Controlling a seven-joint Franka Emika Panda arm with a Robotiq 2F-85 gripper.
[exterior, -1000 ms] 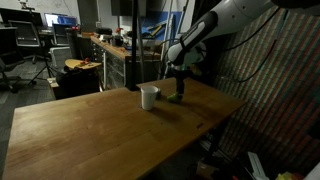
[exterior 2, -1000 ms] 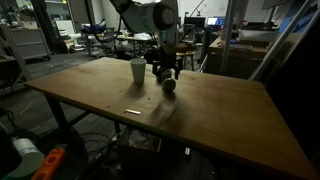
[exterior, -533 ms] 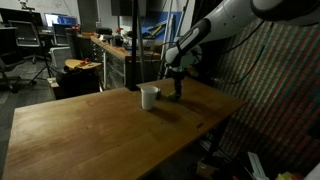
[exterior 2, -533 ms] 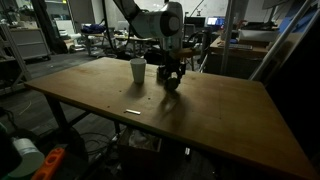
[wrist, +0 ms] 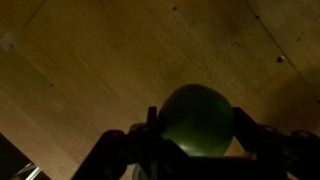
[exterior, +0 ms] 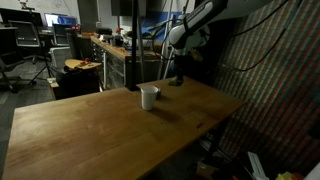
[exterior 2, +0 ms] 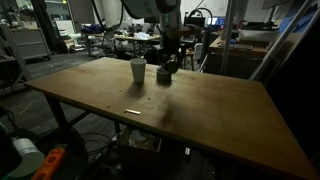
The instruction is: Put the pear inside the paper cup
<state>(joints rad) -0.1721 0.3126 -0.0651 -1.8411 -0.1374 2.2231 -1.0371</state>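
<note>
Wood grain of the tabletop fills my wrist view, running diagonally beneath the claw. Closest to the lens, the gripper is clamped on the pear. The yellow-green fruit sits between the two dark fingers, one against each flank, with its rounded top towards the camera. Around it I see only boards some way below, so it hangs clear of the surface.

In an exterior view the pear is a dim lump under the claw, held above the table just beside the paper cup. It is apart from the cup and not over its mouth. The paper cup stands upright on the wood with its mouth up. It looks plain white from here, and any print on it is too small for me to read. In an exterior view the arm comes down from above to the gripper, which hangs beyond the cup near the table's far edge.

Nearer that camera, a small white scrap lies flat on the boards, well apart from the cup.

Beyond the table I make out a cluttered workbench, an office chair and a mesh wall in dim light. No lettering back there is legible.
</note>
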